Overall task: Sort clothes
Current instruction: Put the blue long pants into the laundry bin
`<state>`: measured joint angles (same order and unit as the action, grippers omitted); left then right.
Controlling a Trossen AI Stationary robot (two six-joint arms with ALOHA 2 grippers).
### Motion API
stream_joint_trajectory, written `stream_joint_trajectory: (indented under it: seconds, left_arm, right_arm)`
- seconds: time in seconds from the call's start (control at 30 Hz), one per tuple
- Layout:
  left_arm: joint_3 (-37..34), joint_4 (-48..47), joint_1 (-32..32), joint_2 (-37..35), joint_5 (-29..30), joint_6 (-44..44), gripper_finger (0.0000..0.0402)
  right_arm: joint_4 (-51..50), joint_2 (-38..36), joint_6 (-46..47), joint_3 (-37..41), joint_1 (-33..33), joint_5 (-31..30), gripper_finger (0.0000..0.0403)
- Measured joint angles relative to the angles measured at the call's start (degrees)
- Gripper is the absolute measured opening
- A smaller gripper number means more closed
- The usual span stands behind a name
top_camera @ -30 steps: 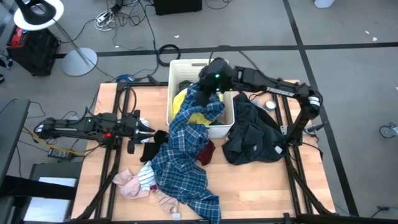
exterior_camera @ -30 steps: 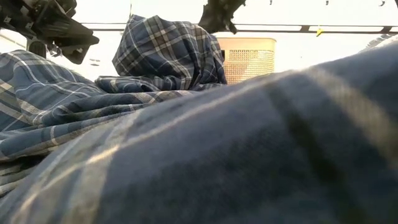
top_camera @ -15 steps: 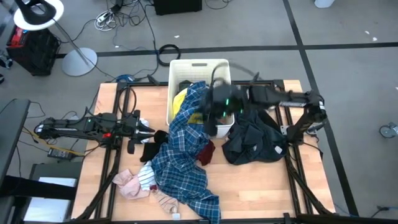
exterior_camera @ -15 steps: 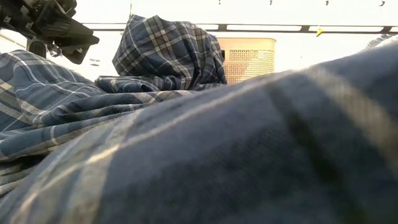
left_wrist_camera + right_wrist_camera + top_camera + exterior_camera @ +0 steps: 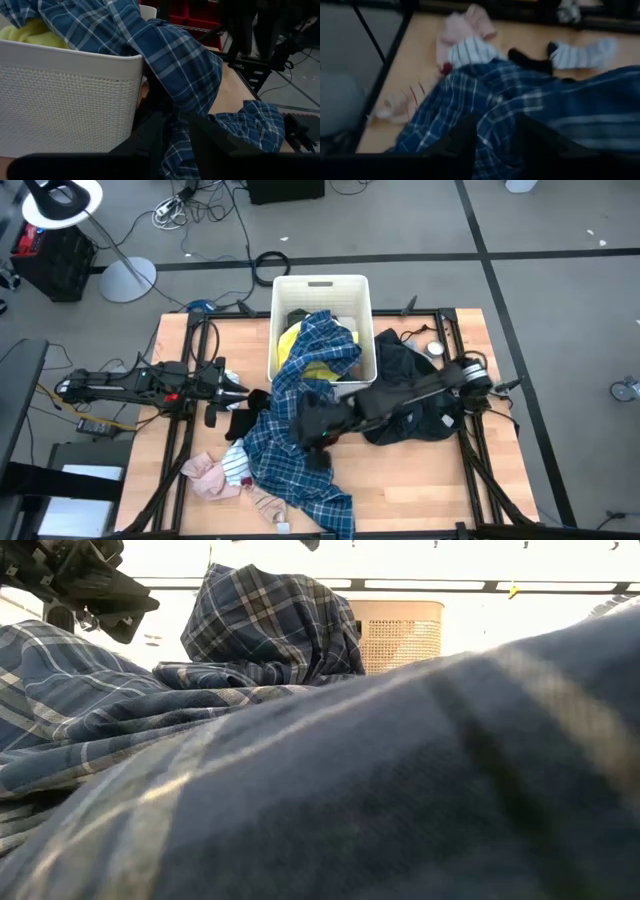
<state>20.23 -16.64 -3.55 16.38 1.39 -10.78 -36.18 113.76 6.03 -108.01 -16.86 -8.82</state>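
The right gripper hangs well above the middle of the wooden table, its arm stretched across from the right side, directly above the blue plaid shirt. In the right wrist view its two dark fingers stand apart with plaid cloth showing between them; they are clear of the fabric.

The plaid shirt trails from inside the white basket, over its front rim and down across the table toward the near edge. A yellow garment lies in the basket beneath it. To the right of the basket sits a heap of dark clothing. A maroon piece shows at the shirt's right edge, just beside the gripper. Near the table's front-left corner lie a pink garment and a white striped piece, with a black sock beside the shirt's left edge.

The left gripper waits at the left side of the table, its fingers parted a little and empty, pointing toward the basket and the hanging plaid.

The low view is almost filled by plaid cloth.
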Motion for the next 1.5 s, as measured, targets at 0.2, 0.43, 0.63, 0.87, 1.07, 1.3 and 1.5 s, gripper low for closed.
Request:
stream_joint_trajectory:
  seconds: [0.2, 0.43, 0.63, 0.87, 1.07, 1.3, 1.5]
  left_arm:
    - [0.0, -0.1, 0.0, 0.0, 0.0, 0.0, 0.0102]
    - [0.0, -1.4, 0.0, 0.0, 0.0, 0.0, 0.0102]
    - [0.0, -1.3, 0.0, 0.0, 0.0, 0.0, 0.0102]
    - [0.0, -1.3, 0.0, 0.0, 0.0, -0.2, 0.0102]
    - [0.0, -1.3, 0.0, 0.0, 0.0, -0.2, 0.0102]
    - [0.0, -1.5, 0.0, 0.0, 0.0, -0.4, 0.0102]
    - [0.0, -1.7, 0.0, 0.1, -0.3, -0.4, 0.0102]
  right_arm:
    - [0.9, 6.7, 1.7, 0.0, -0.2, 0.0, 0.0144]
    - [2.4, 11.8, 1.5, 0.0, 1.5, 0.1, 0.0157]
    - [3.2, 14.5, 0.9, 0.0, 3.6, 4.0, 0.0167]
    - [2.2, 14.4, 0.1, 0.0, 4.3, 4.4, 0.0086]
    - [-4.4, 13.7, -1.2, -5.1, 3.6, 1.9, 0.0011]
    - [-15.1, 13.7, -4.6, -20.9, 1.5, -5.0, 0.0003]
    - [-13.3, 8.1, -9.5, -24.2, 0.0, -12.4, 0.0002]
